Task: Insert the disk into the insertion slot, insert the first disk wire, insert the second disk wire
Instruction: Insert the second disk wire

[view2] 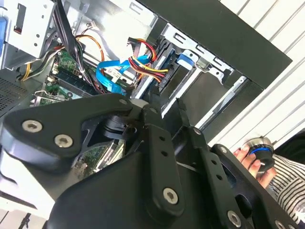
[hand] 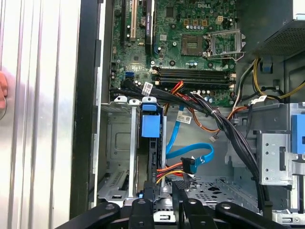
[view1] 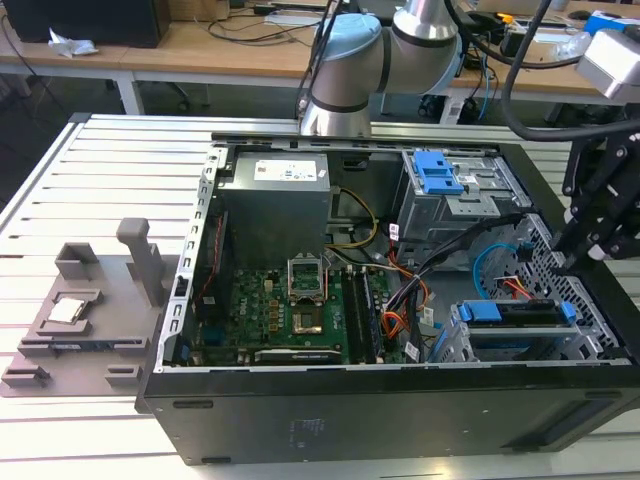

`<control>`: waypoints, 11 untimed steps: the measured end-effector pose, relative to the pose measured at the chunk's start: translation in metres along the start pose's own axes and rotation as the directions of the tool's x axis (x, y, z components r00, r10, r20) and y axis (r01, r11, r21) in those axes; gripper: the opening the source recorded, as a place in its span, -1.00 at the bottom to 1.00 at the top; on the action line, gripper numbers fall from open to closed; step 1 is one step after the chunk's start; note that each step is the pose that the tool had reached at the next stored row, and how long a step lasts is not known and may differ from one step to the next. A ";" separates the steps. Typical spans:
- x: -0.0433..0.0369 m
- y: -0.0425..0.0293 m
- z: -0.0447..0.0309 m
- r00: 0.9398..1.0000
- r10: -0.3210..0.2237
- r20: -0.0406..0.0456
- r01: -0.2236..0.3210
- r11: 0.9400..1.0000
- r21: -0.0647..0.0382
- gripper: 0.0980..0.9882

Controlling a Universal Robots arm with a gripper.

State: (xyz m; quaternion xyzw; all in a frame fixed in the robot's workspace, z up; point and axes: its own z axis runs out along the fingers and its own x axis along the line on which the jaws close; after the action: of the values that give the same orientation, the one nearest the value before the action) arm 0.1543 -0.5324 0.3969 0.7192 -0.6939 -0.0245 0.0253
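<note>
Now the disk point(view1: 520, 322) sits in the slot point(view1: 462, 345). My hand point(hand: 164, 202), fingers part open and empty, hovers above the loose wires point(hand: 178, 169); align squarely with the connector.

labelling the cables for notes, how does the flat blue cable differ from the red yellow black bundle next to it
The flat blue cable is a single ribbon that loops and curls; the red-yellow-black bundle is several thin separate wires running fairly straight. The blue cable is one colour, the bundle three. Both lie beside the disk seated in the insertion slot, near the gripper.
</note>
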 end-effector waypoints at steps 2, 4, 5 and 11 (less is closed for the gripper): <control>-0.0040 0.0037 0.0025 1.000 -0.009 -0.001 0.009 1.000 0.000 -0.54; -0.0136 0.0104 0.0051 1.000 -0.012 -0.001 0.012 1.000 0.001 -0.54; -0.0165 0.0126 0.0059 1.000 -0.013 -0.001 0.013 1.000 0.001 -0.54; -0.0274 0.0195 0.0129 0.999 -0.040 -0.009 0.040 0.999 0.000 -0.54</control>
State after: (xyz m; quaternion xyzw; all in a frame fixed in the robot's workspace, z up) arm 0.1330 -0.5057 0.3854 0.7332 -0.6791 -0.0215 0.0279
